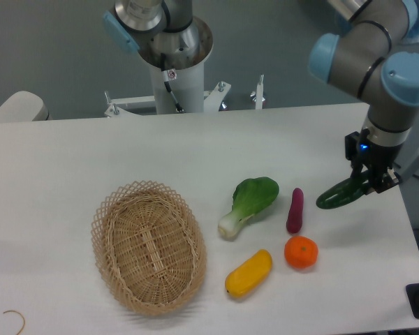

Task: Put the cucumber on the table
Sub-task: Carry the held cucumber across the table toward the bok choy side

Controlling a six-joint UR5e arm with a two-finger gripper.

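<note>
- Gripper (369, 183) was at the table's (70, 160) right edge, jaws clamped on the cucumber (342, 193).
- Cucumber was tilted, free end pointing left and down; contact w/ tabletop could not be told.
- Purple veg (295, 209) lay left of it, apart.
- Orange (301, 252), yellow veg (248, 273), bok choy (250, 203) sat mid-table.
- Basket (149, 246) stood well left.

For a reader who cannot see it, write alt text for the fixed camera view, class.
A robot arm's claw holds a dark green cucumber near the right edge of a white table. To its left lie a purple vegetable, an orange, a yellow vegetable, a leafy bok choy and an empty wicker basket.
</note>
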